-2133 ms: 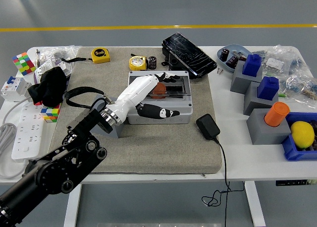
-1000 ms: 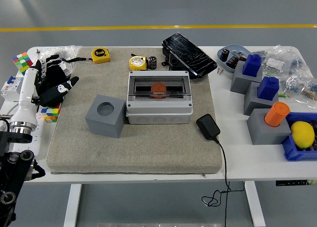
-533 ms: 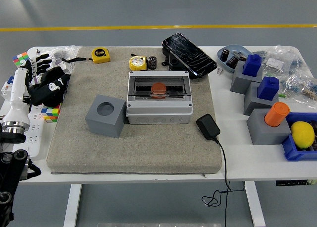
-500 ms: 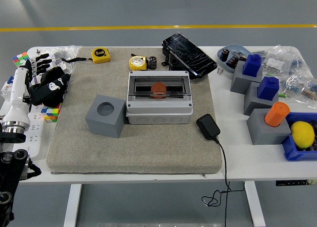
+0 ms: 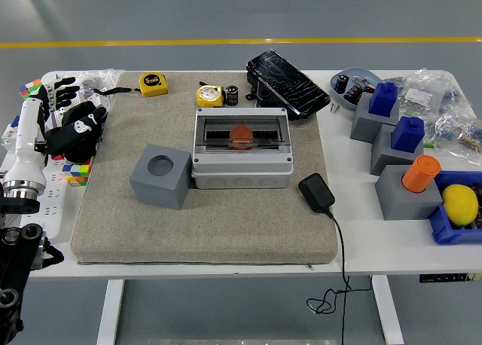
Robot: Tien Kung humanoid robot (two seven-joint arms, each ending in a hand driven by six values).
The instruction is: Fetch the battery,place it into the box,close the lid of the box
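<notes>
The grey box (image 5: 241,159) sits in the middle of the felt mat (image 5: 203,224), its clear lid down. Through the lid shows an orange-brown round battery (image 5: 241,134). A black cylindrical battery (image 5: 232,95) stands behind the box, beside a yellow tape measure (image 5: 210,96). My left hand (image 5: 60,104) is at the far left edge of the table, over a black pouch, with its white forearm upright. Its black-tipped fingers are spread and hold nothing. The right arm is out of view.
A grey cube with a round hole (image 5: 160,176) stands left of the box. A black charger (image 5: 316,192) with its cord lies to the box's right. A black case (image 5: 287,83), a bowl of batteries (image 5: 349,86), grey and blue blocks (image 5: 386,115) and a lemon (image 5: 460,204) are at the right.
My left arm has drawn back from the box to the table's left edge and now barely moves. The box's lid stays down with the battery inside.
</notes>
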